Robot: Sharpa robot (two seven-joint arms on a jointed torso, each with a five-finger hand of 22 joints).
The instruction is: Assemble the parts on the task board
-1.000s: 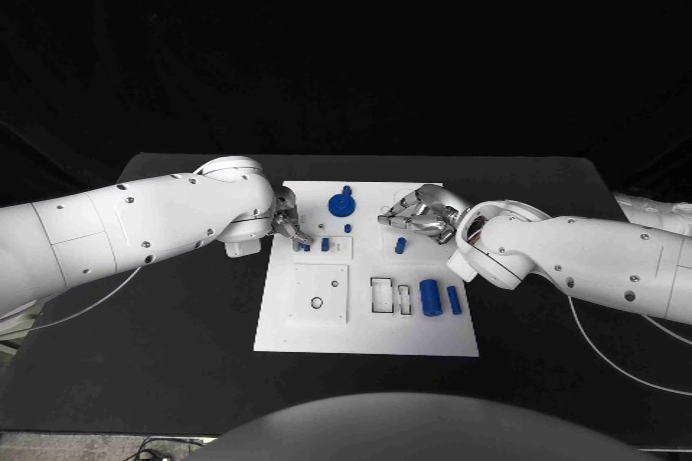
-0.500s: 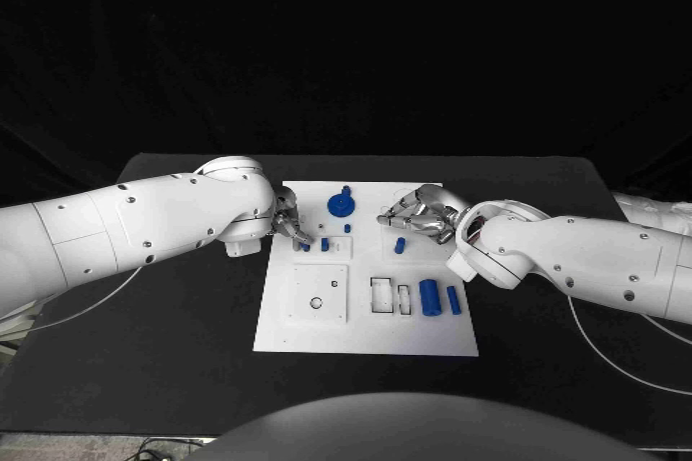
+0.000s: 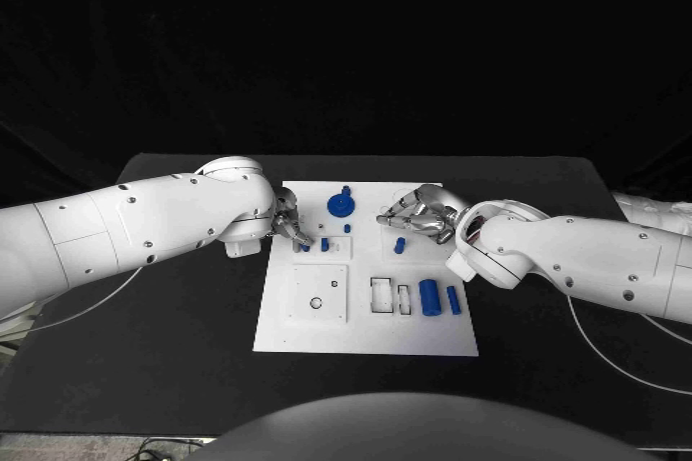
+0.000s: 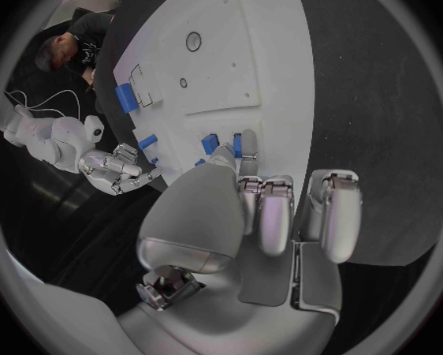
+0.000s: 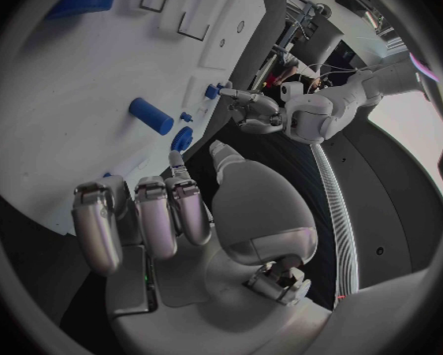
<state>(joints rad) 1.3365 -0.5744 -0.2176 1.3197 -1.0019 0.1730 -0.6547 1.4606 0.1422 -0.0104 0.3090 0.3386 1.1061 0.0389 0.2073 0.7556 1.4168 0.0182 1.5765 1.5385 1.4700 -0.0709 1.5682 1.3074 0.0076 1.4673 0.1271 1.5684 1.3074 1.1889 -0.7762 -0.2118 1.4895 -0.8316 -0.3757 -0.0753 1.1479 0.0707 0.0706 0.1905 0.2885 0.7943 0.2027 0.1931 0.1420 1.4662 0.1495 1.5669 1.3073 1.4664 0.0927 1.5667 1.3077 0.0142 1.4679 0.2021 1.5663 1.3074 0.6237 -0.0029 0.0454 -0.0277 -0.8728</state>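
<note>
Task board (image 3: 368,331) lay mid-desk. Left hand (image 3: 289,228) pinched a small blue part (image 3: 304,246) at its far-left slots; right hand's (image 3: 418,213) grasp could not be judged. Loose cylinders (image 3: 428,298) suggested assembly was incomplete.

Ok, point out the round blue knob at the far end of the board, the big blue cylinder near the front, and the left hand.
Round blue knob (image 3: 342,204), head view, middle of its round top.
Big blue cylinder (image 3: 428,298), head view, middle of its side.
Left hand (image 3: 287,227), head view, the silver fingers by the board's left edge.
</note>
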